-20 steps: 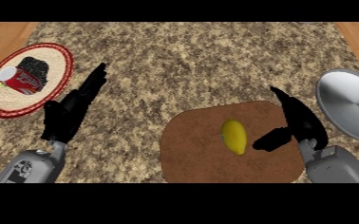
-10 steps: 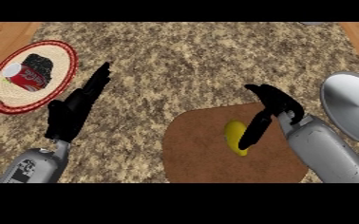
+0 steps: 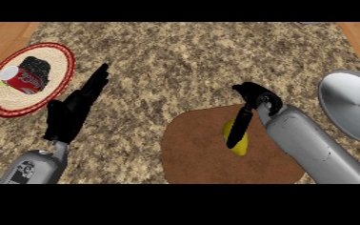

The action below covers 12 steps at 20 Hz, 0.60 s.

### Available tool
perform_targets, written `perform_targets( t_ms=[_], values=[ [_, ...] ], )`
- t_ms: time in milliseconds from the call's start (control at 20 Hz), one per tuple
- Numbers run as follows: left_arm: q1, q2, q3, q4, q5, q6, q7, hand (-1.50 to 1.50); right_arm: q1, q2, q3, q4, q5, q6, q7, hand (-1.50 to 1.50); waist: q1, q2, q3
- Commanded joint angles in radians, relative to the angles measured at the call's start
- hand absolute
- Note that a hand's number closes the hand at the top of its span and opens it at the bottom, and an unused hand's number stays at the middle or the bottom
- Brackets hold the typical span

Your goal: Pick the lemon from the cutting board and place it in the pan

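lemon (image 3: 243,148) sits mid cutting board (image 3: 204,162), left of the pan (image 3: 342,102), right hand (image 3: 255,97) over it with fingers (image 3: 240,124) straight, not closed, left hand (image 3: 74,109) open near left; looks light, firm, waxy, likely rolls, so wrap its middle, not the ends

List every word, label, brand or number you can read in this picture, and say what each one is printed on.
Red can on the plate: white lettering, too blurred to read.
Left forearm: dark mark on a pale patch, too small to read.
No other text shows, so nothing can be quoted.
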Motion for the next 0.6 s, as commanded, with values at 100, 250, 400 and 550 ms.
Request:
perform_targets(
  t_ms=[100, 250, 400, 550],
  values=[
    [0.017, -0.011, 0.013, 0.014, -0.023, 0.008, -0.029, 0.00, -0.036, -0.003, 0.053, 0.014, -0.021, 0.077, 0.245, -1.50, -0.014, -0.002, 0.000],
    [0.015, 0.008, 0.043, 0.027, 0.001, -0.035, -0.043, 0.00, -0.042, 0.002, 0.069, 0.000, -0.032, 0.071, 0.255, -1.50, -0.017, -0.002, 0.000],
    [0.034, 0.000, 0.032, -0.025, -0.014, -0.016, -0.005, 0.00, -0.033, 0.026, 0.104, 0.037, -0.002, 0.042, 0.231, -1.50, -0.010, -0.002, 0.001],
    [0.009, -0.009, 0.042, 0.022, -0.016, -0.036, -0.021, 0.00, -0.002, 0.011, 0.109, 0.036, 0.004, 0.025, 0.214, -1.50, -0.021, -0.001, 0.001]
  ],
)
